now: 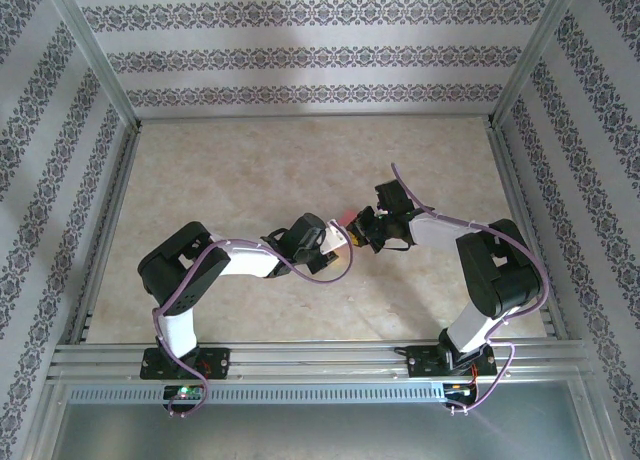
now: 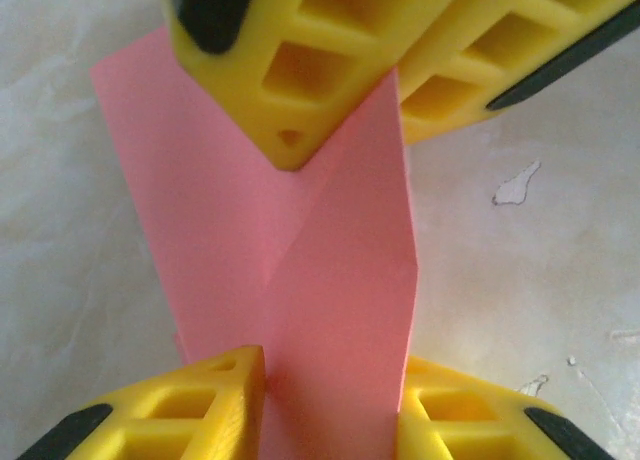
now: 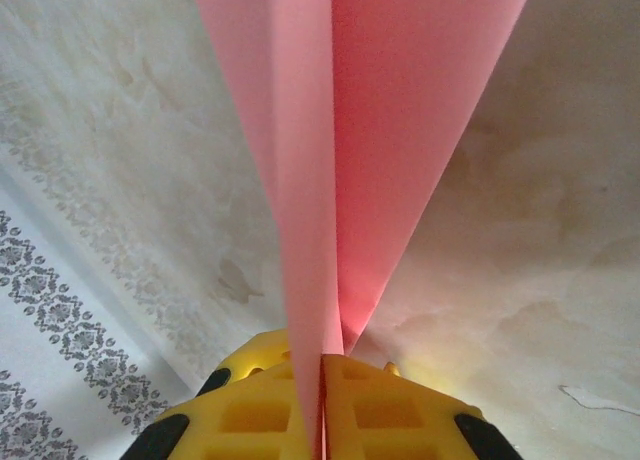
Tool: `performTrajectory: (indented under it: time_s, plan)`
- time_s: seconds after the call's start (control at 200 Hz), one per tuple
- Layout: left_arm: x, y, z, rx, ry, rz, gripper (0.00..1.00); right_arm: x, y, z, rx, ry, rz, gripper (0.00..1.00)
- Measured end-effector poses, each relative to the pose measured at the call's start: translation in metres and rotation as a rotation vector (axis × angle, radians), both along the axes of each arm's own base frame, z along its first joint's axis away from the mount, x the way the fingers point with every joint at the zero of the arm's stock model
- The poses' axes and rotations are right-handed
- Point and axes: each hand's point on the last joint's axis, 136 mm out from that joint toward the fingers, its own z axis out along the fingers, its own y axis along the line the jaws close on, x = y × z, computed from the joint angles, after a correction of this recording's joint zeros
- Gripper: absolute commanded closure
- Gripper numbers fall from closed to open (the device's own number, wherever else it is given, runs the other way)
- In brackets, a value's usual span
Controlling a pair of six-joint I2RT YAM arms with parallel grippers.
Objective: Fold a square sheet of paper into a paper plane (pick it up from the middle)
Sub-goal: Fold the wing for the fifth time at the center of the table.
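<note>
Nearest in the left wrist view, the left gripper [image 2: 332,405] stands part-open w/ its jaws either side of the folded salmon-pink paper sheet [image 2: 300,250], no clear pinch; the sheet spans between both grippers over the middle of the beige marbled counter [image 2: 520,280]. Farther out, the right gripper [image 3: 322,365] is clamped tight on the sheet's creased edge, layers pressed together. Prob. a re-grip mid-fold: hold the right pinch firm, close the left square on the centre crease & don't pull apart, or the thin paper twists & the layers slip.
</note>
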Motion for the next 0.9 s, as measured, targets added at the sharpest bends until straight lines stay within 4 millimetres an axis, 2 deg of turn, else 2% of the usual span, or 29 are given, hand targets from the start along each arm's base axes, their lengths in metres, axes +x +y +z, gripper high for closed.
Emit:
performTrajectory:
  time_s: [0.25,0.675,0.789,0.899]
  plan:
    - [0.0012,-0.0020,0.0025,-0.014,-0.005,0.001,0.64,-0.0007,0.0005,-0.0010,0.002,0.005,0.003,0.91]
    - [-0.0002,-0.0050,0.0078,-0.040,0.004,0.001,0.80,-0.0025,0.0004,-0.0031,0.001,0.017,0.005,0.90]
    - [-0.0007,-0.0054,0.0078,-0.044,0.009,0.001,0.82,-0.0026,0.0003,-0.0036,0.000,0.018,0.005,0.84]
    - [-0.0010,-0.0056,0.0078,-0.051,0.017,0.007,0.87,-0.0027,0.0007,-0.0037,0.000,0.014,0.013,0.67]
